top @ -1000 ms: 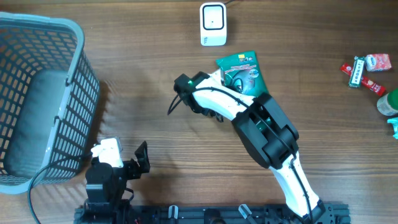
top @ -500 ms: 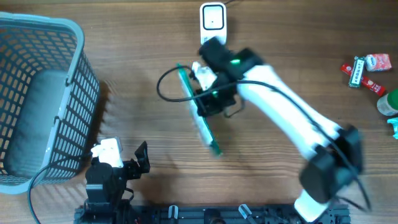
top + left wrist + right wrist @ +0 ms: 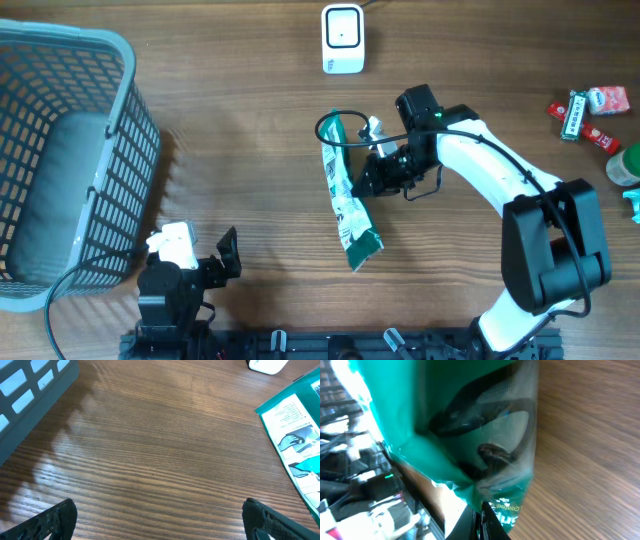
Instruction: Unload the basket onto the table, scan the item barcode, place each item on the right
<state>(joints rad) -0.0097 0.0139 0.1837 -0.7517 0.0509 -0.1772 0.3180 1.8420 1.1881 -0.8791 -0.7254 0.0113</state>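
The item, a green and white packet (image 3: 346,205), hangs edge-on above the middle of the table, a little below the white barcode scanner (image 3: 342,38). My right gripper (image 3: 374,172) is shut on the packet's right edge. In the right wrist view the green packet (image 3: 465,425) fills the upper middle of the frame, and the right gripper (image 3: 482,521) is pinched on its lower edge. My left gripper (image 3: 228,255) rests open near the front left edge. In its own view the left gripper (image 3: 160,520) holds nothing, with the packet (image 3: 295,435) and scanner (image 3: 270,364) far off to the right.
A grey slatted basket (image 3: 60,150) stands at the left, its wall (image 3: 30,385) also showing in the left wrist view. Small red and green packages (image 3: 590,112) and a green bottle (image 3: 625,165) lie at the right edge.
The right gripper closed on the packet, lifted it from the table below the scanner and swung it. The packet now hangs lower and further right than half a second ago. The left arm stayed still.
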